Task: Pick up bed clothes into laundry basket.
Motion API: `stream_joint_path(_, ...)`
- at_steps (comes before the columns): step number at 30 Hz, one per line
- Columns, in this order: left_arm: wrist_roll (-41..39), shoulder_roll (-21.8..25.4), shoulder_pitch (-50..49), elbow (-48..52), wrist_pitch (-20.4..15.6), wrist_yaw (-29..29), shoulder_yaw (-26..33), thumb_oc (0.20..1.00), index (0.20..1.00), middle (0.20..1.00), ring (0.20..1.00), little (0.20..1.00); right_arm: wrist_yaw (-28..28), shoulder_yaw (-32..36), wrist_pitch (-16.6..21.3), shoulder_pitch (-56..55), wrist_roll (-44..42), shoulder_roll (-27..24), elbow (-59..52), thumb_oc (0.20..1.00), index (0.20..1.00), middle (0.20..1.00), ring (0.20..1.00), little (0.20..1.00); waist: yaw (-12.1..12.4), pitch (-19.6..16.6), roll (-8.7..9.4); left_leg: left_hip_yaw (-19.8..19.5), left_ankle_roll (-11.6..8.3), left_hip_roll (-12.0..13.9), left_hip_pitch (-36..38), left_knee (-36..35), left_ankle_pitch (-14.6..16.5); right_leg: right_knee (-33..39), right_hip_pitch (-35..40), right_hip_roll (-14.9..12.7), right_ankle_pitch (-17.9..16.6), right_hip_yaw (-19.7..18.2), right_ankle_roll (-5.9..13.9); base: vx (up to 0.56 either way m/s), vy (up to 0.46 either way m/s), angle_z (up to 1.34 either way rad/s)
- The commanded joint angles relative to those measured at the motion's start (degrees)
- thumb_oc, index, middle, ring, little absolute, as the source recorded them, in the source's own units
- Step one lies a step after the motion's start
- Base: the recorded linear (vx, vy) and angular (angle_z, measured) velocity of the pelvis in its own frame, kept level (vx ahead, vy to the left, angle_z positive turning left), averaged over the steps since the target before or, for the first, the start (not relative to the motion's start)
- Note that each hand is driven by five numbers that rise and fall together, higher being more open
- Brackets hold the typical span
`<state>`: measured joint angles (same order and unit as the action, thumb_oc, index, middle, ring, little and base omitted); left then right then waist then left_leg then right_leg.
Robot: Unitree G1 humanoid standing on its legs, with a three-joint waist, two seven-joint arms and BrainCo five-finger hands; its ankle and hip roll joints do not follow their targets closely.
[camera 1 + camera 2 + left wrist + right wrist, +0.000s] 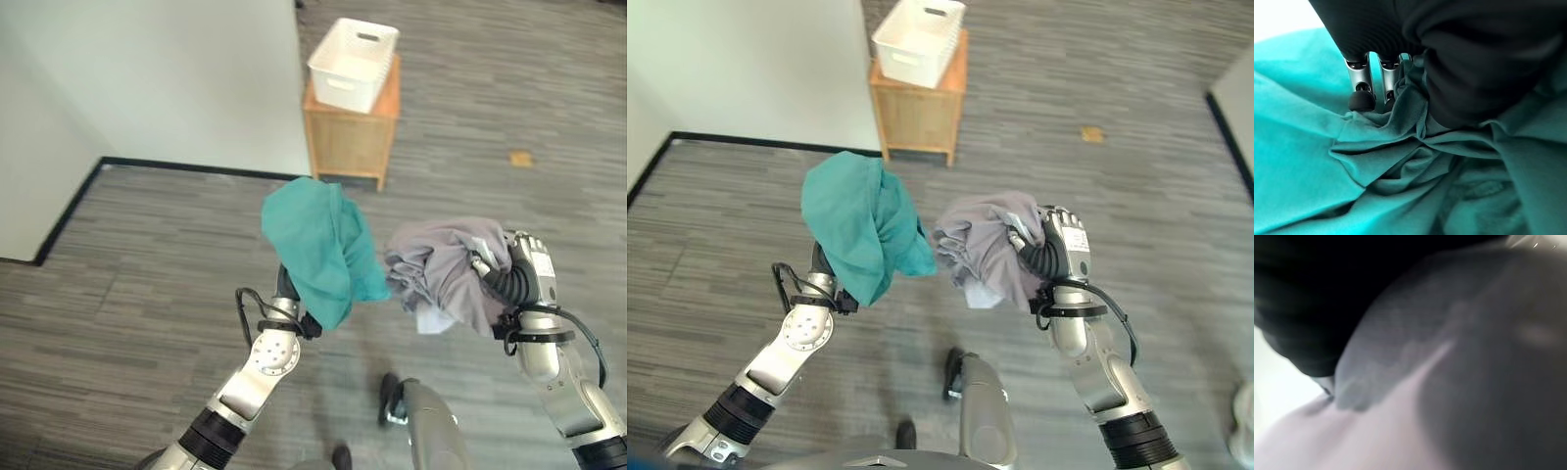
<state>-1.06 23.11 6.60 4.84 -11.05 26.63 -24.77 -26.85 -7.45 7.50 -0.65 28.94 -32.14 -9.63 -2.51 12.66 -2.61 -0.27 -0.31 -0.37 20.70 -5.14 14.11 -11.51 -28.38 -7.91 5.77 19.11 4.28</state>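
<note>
A teal cloth (323, 245) is held up in the air above the floor, bunched and draped over the left hand (1371, 81). In the left wrist view the fingers (1362, 88) are seen curled into its folds, so the cloth is gripped. Just beside it, a grey cloth (446, 269) is held up by the right hand (524, 269), and the edges of the two cloths almost touch. The dark ribbed thumb of the right hand is seen against the bundle, but its fingers are buried in the fabric, so whether they are curled cannot be told.

Well beyond both cloths, a white laundry basket (355, 64) is seen on top of a small wooden cabinet (355, 137), tilted a little. The cabinet is set just beside the corner of a pale wall (176, 78), whose black baseboard (186, 166) runs along the floor to the left. A broad stretch of open grey striped floor (147, 294) lies between the raised cloths and the cabinet, and further open floor is seen to the right of it.
</note>
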Motion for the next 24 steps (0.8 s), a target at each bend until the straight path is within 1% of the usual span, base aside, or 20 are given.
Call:
stream_joint_path(1,1.52,-1.33,3.01,1.98,-3.36,-1.57,2.27,0.2,0.2,0.2,0.2,0.2,-0.12,-0.18,0.24,2.06,2.02,-0.45,-1.92,0.2,0.2,0.2,0.2,0.2,0.77,-1.68,1.94,1.61,-2.32,2.79,-1.36,4.85,-4.66,13.12,16.86,0.72,-12.23,-4.54,5.28,0.7,-0.29,-0.02)
stream_joint_path(2,1.41,-1.71,2.96,2.08,-3.61,-1.83,2.34,0.2,0.2,0.2,0.2,0.2,-0.08,-0.38,0.54,1.92,2.19,-0.66,-1.91,0.2,0.2,0.2,0.2,0.2,0.87,-1.83,1.61,2.35,-3.6,3.89,-2.49,12.12,-7.28,14.02,19.09,1.91,-12.67,-5.54,4.3,0.58,-0.365,-0.48)
stream_joint_path(4,-0.32,-2.35,2.65,2.38,-3.65,-1.47,2.69,0.2,0.2,0.2,0.2,0.2,-0.4,-0.21,1.28,2.01,1.6,-1.51,-3.25,0.2,0.2,0.2,0.2,0.2,2.36,-0.02,3.14,1.59,-5.66,4.69,-15.14,39.09,-15.47,14.6,24.4,2.58,-12.6,-5.31,0.72,0.35,-0.391,-0.47)
stream_joint_path(5,-0.32,-2.35,2.65,2.38,-3.65,-1.47,2.69,0.2,0.2,0.2,0.2,0.2,-0.4,-0.21,1.28,2.01,1.6,-1.51,-3.25,0.2,0.2,0.2,0.2,0.2,2.36,-0.02,3.14,1.59,-5.66,4.69,-15.14,39.09,-15.47,14.6,24.4,2.58,-12.6,-5.31,0.72,0.33,-0.441,-0.41)
stream_joint_path(6,-1.37,-2.71,2.78,2.61,-3.64,-1.12,2.9,0.2,0.2,0.2,0.2,0.2,-0.98,-0.43,1.31,3.94,1.14,-2.71,-3.44,0.2,0.2,0.2,0.2,0.2,4.33,2.18,4.51,1.38,-4.91,3.97,-24.97,54.8,-15.83,15.79,29.37,3.23,-10.59,-5.57,-1.06,0.35,-0.33,-0.31)
stream_joint_path(7,-1.94,-2.77,2.64,2.79,-3.81,-1.14,2.88,0.2,0.2,0.2,0.2,0.2,-0.8,-0.73,1.14,4.81,0.9,-2.93,-3.23,0.2,0.2,0.2,0.2,0.2,4.81,2.62,5.22,2.77,-4.34,3.76,-27.95,55.01,-15.24,16.06,30.65,2.71,-9.91,-5.54,-1.39,0.53,-0.349,-0.05)
stream_joint_path(9,-3.03,-2.82,2.19,3.12,-4.02,-1.21,3.69,0.2,0.2,0.2,0.2,0.2,-0.23,-1.41,0.88,6.83,0.56,-3.19,-2.68,0.2,0.2,0.2,0.2,0.2,6.58,2.57,4.54,5.47,-3.81,4.86,-31.73,47.93,-12.77,16.37,33.51,3.42,-7.33,-6.25,-0.86,0.51,-0.054,-0.46)
stream_joint_path(10,-3.26,-2.71,1.58,3.32,-4.12,-1.38,3.8,0.2,0.2,0.2,0.2,0.2,0.09,-1.92,0.92,7.79,0.65,-3.37,-2.58,0.2,0.2,0.2,0.2,0.2,7.43,1.92,4.19,6.9,-2.6,4.44,-31.8,39.76,-11.45,16.42,34.54,3.64,-6.37,-6.69,-0.38,0.54,0.026,-1.09)
stream_joint_path(11,-3.3,-2.71,1.09,3.39,-4.37,-1.7,4.1,0.2,0.2,0.2,0.2,0.2,-0.08,-2.33,0.93,8.84,0.77,-3.75,-2.05,0.2,0.2,0.2,0.2,0.2,8.35,1.32,4.52,8.4,-1.74,3.29,-31.51,31.88,-12.11,16.51,35.6,3.31,-5.23,-7.45,0.1,0.78,0.065,-1.1)
stream_joint_path(12,-2.91,-2.54,0.55,3.39,-4.37,-2.07,4.03,0.2,0.2,0.2,0.2,0.2,-0.39,-2.32,0.84,10.31,1.34,-4.17,-1.5,0.2,0.2,0.2,0.2,0.2,9.3,-0.13,3.28,13.38,-2.05,4.79,-32.2,15.75,-16.08,16.51,38.5,4.68,-2.38,-6.77,0.77,0.8,0.053,-0.74)
stream_joint_path(13,-2.63,-2.65,0.27,3.25,-4.03,-2.11,3.99,0.2,0.2,0.2,0.2,0.2,-1.11,-2.32,0.66,11.98,1.72,-4.75,-0.99,0.2,0.2,0.2,0.2,0.2,9.69,-0.47,3.08,18.27,-2.49,5.02,-31.49,7.33,-19.75,16.51,40.87,5.34,-0.11,-5.74,0.85,0.86,0.021,-0.4)
stream_joint_path(14,-2.59,-2.59,0.81,3.16,-3.94,-2.3,3.92,0.2,0.2,0.2,0.2,0.2,-2.04,-1.15,0.28,13.05,1.86,-5.29,-1.07,0.2,0.2,0.2,0.2,0.2,9.24,-1.22,2.96,22.67,-2.75,6.02,-32.23,3.85,-19.16,16.48,42.68,6.28,1.46,-4.87,0.92,0.8,-0.001,0.14)
stream_joint_path(15,-2.69,-2.37,1.69,3.36,-3.55,-2.94,3.49,0.2,0.2,0.2,0.2,0.2,-2.46,0.14,-0.58,14.78,2.7,-6.7,-1.23,0.2,0.2,0.2,0.2,0.2,9.01,-2.3,2.99,26.03,-1.33,5.44,-30.98,0.72,-19.37,14.77,44.53,6.77,3.08,-3.48,1.52,0.56,0.006,0.43)
stream_joint_path(18,-2.63,-1.97,1.29,3.42,-2.96,-2.8,3.61,0.2,0.2,0.2,0.2,0.2,-2.67,-0.05,-0.71,15.87,3.26,-6.17,-1.74,0.2,0.2,0.2,0.2,0.2,9.66,-2.98,3.03,25.87,-0.31,4.39,-29.9,0.54,-19.8,10.66,44.88,6.59,3.5,-2.49,2.04,0.48,0.051,0.57)
stream_joint_path(19,-2.66,-1.08,0.56,3.73,-3.13,-2.92,3.89,0.2,0.2,0.2,0.2,0.2,-3.14,1.35,-0.81,16.12,3.79,-5.35,-2.4,0.2,0.2,0.2,0.2,0.2,11.43,-4.3,4.72,24.62,2.48,1.29,-27.21,0.54,-18.64,-1.53,43.34,4.29,-0.18,-2.11,6.86,0.55,0.09,0.48)
stream_joint_path(20,-2.75,-0.91,0.11,3.95,-2.97,-2.83,3.86,0.2,0.2,0.2,0.2,0.2,-2.68,1.75,-1.02,15.97,4.22,-5.08,-3.56,0.2,0.2,0.2,0.2,0.2,10.86,-4.05,4.64,25.72,3.47,1.54,-25.88,0.4,-19.23,-7.52,40.88,3.45,-4.78,-1.63,8.67,0.71,0.103,0.11)
stream_joint_path(21,-2.68,-0.67,-0.25,4.11,-2.56,-2.08,4.03,0.2,0.2,0.2,0.2,0.2,-2.77,2.45,-1.37,16.15,4.67,-5.07,-5.01,0.2,0.2,0.2,0.2,0.2,10.01,-3.66,4.45,25.12,4.18,1.46,-24.05,0.2,-18.55,-15.64,37.16,2.3,-9.9,-2.13,10.56,0.37,0.034,0.15)
stream_joint_path(22,-2.27,-0.41,-0.01,4.07,-2.31,-1.4,4.21,0.2,0.2,0.2,0.2,0.2,-2.69,2.92,-1.6,16.46,4.78,-4.82,-5.84,0.2,0.2,0.2,0.2,0.2,8.97,-3.53,4.04,24.02,4.78,1.7,-22.67,0.14,-17.97,-22.51,33.18,1.35,-10.9,-2.98,10.63,0.4,0.021,0.59)
stream_joint_path(23,-1.61,0.01,-0.23,4.25,-2.3,-1.04,4.68,0.2,0.2,0.2,0.2,0.2,-3.1,3.84,-1.36,16.35,5.06,-4.82,-6.77,0.2,0.2,0.2,0.2,0.2,8.17,-3.39,3.44,22.89,4.78,2.25,-20.99,0.14,-17.03,-26.02,30.59,0.71,-11.28,-3.26,10.56,0.38,-0.014,0.72)
stream_joint_path(24,-1.06,0.19,-0.24,4.19,-2.22,-0.7,5.05,0.2,0.2,0.2,0.2,0.2,-3.36,4.98,-1.17,15.79,5.4,-4.8,-7.64,0.2,0.2,0.2,0.2,0.2,7.15,-3.37,3.17,21.51,4.69,2.31,-19.69,0.14,-16.03,-26.8,28.39,-0.42,-10.05,-3.78,10.08,0.39,-0.045,0.43)
